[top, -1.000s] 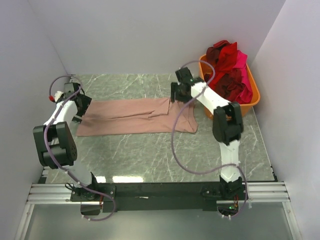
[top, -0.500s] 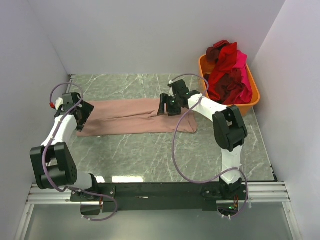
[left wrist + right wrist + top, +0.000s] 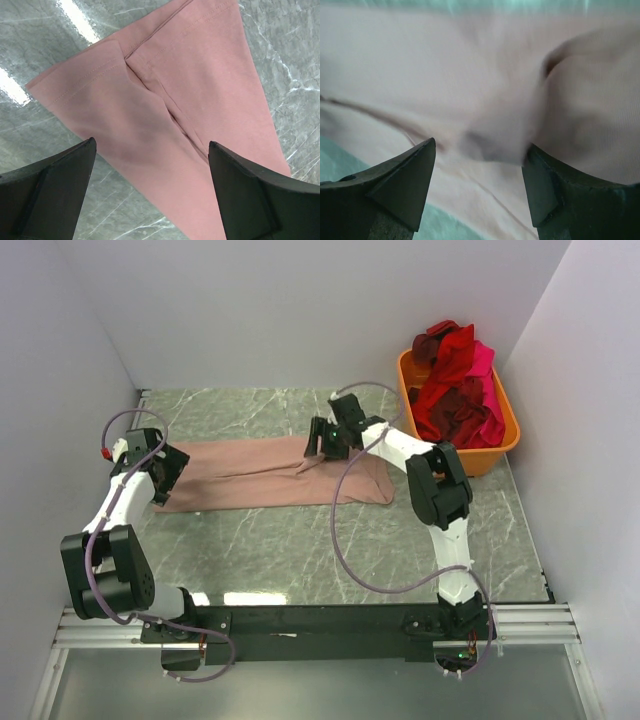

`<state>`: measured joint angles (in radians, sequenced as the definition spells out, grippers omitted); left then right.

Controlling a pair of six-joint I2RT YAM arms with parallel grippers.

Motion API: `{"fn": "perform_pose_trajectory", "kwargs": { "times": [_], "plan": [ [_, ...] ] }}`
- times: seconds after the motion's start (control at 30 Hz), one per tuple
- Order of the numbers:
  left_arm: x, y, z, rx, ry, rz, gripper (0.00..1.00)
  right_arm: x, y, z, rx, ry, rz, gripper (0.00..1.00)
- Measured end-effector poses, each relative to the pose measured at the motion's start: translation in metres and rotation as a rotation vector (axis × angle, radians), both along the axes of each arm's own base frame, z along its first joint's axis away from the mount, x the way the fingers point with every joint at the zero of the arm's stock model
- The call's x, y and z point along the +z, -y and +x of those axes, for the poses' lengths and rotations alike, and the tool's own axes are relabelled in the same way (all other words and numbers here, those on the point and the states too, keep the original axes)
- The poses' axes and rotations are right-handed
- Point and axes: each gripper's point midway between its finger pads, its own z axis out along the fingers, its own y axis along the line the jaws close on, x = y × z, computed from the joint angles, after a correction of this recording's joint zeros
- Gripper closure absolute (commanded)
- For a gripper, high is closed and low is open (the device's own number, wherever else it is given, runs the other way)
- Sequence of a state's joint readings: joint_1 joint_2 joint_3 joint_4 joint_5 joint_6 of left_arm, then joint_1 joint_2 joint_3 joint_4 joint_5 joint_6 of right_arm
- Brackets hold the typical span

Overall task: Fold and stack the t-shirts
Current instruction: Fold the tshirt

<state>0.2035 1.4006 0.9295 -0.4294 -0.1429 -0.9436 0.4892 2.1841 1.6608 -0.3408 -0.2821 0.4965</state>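
The dusty pink t-shirt [image 3: 255,473] lies folded into a long strip across the marble table. My left gripper [image 3: 163,473] hangs open over its left end, above the shirt [image 3: 165,105] and not touching it. My right gripper [image 3: 318,440] is open just over the strip's upper right part, where a raised fold of cloth [image 3: 580,115] stands beside its right finger. The other t-shirts, red, maroon and hot pink [image 3: 455,380], are heaped in the tub.
The orange plastic tub [image 3: 505,435] stands at the back right by the wall. White walls close in the table on the left, back and right. Grey marble [image 3: 300,540] shows in front of the shirt.
My right gripper moved left along the strip's upper edge, from its right end to right of the middle. My left arm shifted a little over the shirt's left end and has held there.
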Motion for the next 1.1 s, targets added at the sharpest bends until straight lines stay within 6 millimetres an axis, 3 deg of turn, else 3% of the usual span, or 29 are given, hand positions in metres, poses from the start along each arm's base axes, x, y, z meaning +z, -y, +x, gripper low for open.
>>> {"fn": "perform_pose_trajectory", "kwargs": {
  "times": [0.27,0.37,0.47,0.6,0.73,0.87,1.0,1.1],
  "plan": [
    [0.002,0.0,0.0,0.0,0.004,0.0,0.01,0.053,-0.048,0.079,-0.035,0.219,0.14,0.25],
    [0.002,0.0,0.0,-0.001,0.006,0.001,0.0,0.064,-0.06,0.091,-0.029,0.25,0.169,0.25],
    [0.005,0.001,0.003,-0.009,0.014,-0.001,0.0,0.068,-0.058,0.088,-0.027,0.255,0.162,0.24],
    [0.012,0.007,0.016,-0.047,0.045,-0.025,0.01,0.06,-0.029,0.055,-0.049,0.218,0.078,0.24],
    [0.015,0.019,0.043,-0.125,0.056,-0.035,0.0,0.06,0.008,0.0,-0.064,0.173,0.022,0.24],
    [0.008,0.031,0.077,-0.206,0.045,-0.027,0.01,0.043,0.038,-0.054,-0.075,0.1,-0.017,0.24],
    [-0.015,0.039,0.103,-0.268,0.008,-0.042,0.01,0.001,0.059,-0.086,-0.089,-0.008,-0.09,0.24],
    [-0.044,0.039,0.107,-0.283,-0.054,-0.051,0.01,-0.02,0.069,-0.094,-0.103,-0.069,-0.139,0.24]
  ]
}}
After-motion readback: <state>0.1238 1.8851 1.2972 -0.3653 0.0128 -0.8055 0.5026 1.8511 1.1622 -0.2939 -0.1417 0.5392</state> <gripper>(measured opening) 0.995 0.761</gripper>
